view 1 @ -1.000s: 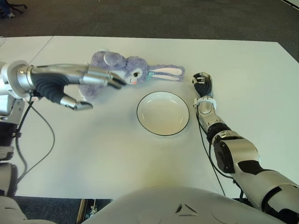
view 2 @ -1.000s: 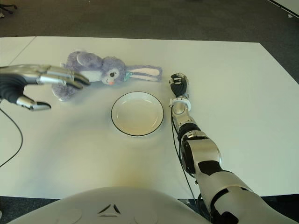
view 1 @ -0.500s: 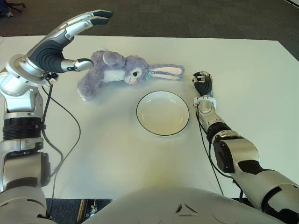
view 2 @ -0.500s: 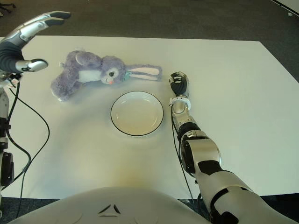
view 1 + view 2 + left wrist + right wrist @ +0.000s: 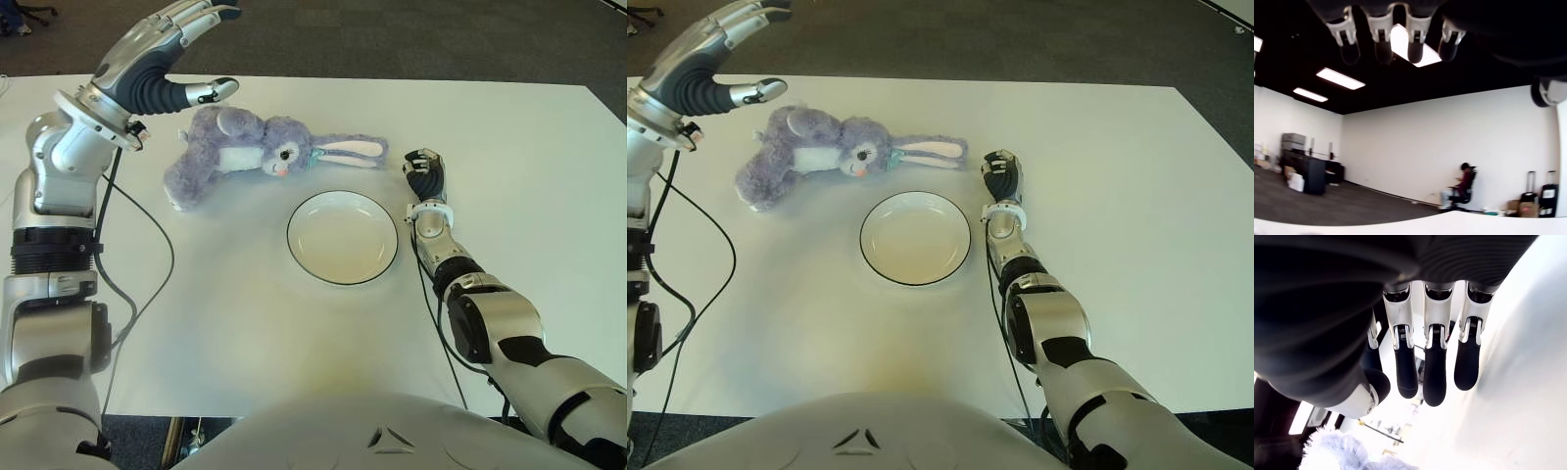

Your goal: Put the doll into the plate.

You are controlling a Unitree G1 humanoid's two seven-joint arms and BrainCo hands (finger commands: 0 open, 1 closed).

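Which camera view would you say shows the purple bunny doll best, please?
The left eye view: the doll lies whole on the table beside the plate, unobstructed. The right eye view shows it equally whole. The right wrist view catches only a fuzzy edge; the left wrist view shows none of it.
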